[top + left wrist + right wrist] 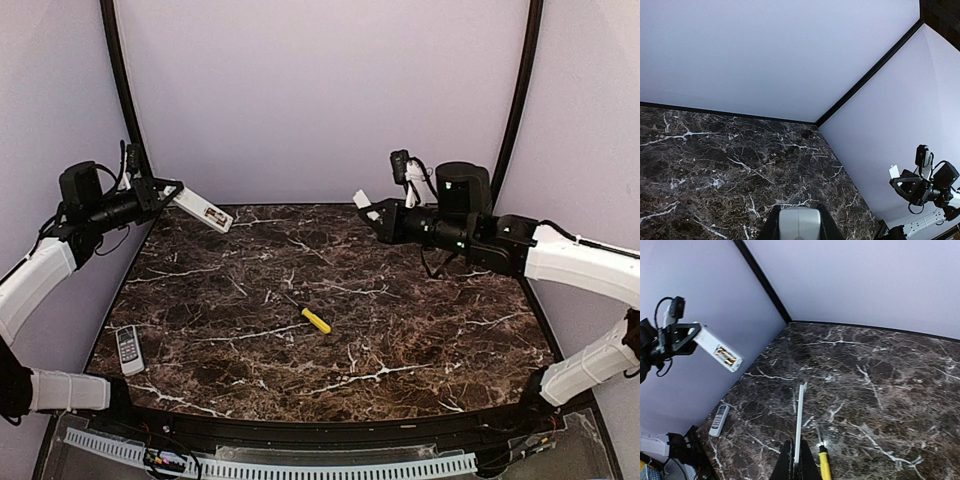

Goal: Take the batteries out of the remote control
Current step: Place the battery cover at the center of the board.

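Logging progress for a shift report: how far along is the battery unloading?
Done: the cover is off, pinched in the right claw. In hand: the left claw holds the remote in the air, its back open. Left: the batteries sit exposed inside it and have yet to come out.

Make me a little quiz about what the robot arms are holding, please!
1. True or false: the yellow-handled screwdriver lies on the table.
2. The batteries are: A) loose on the table, B) inside the remote held up by the left end effector, C) beside the screwdriver.
3. What does the right end effector pinch?
Key: 1 true; 2 B; 3 a thin white flat piece, probably the battery cover.
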Robot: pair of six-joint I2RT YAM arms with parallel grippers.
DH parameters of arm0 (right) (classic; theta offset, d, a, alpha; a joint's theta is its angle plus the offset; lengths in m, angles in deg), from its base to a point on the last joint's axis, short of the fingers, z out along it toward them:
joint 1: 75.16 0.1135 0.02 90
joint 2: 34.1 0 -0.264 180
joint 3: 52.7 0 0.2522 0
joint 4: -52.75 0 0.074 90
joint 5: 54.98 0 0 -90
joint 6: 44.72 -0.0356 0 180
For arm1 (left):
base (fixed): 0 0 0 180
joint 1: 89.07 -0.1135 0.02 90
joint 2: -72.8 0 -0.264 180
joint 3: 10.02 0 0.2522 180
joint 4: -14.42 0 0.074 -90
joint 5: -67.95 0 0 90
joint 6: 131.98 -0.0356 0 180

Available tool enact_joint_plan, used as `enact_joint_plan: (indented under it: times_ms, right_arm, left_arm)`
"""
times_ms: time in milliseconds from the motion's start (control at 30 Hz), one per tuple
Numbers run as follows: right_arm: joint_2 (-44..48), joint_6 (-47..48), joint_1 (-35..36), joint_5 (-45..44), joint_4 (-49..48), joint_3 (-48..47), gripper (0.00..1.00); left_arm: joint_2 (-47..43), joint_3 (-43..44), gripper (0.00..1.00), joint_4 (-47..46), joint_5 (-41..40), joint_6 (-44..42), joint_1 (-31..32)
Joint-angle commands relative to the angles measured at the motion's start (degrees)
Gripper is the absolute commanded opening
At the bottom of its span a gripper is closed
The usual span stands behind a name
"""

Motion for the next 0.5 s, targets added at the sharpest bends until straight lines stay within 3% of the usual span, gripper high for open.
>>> enact_joint_plan:
  times_ms: [0, 167, 467]
  right_arm:
    - [3.0, 2.1, -6.7, -8.5, 12.3, 2.1, 0.00]
    - [4.9, 2.0, -15.5, -7.3, 14.6, 7.0, 0.00]
    - [0.0, 0.8, -29.5, 4.7, 8.6, 13.5, 0.00]
  left_arm:
    - [-3.9, 0.5, 0.00, 7.9, -2.6, -6.7, -2.5]
    - [-6.1, 1.2, 0.00, 10.2, -4.2, -10.3, -2.6]
    - [-8.6, -1.9, 0.00, 10.3, -4.6, -10.4, -2.5]
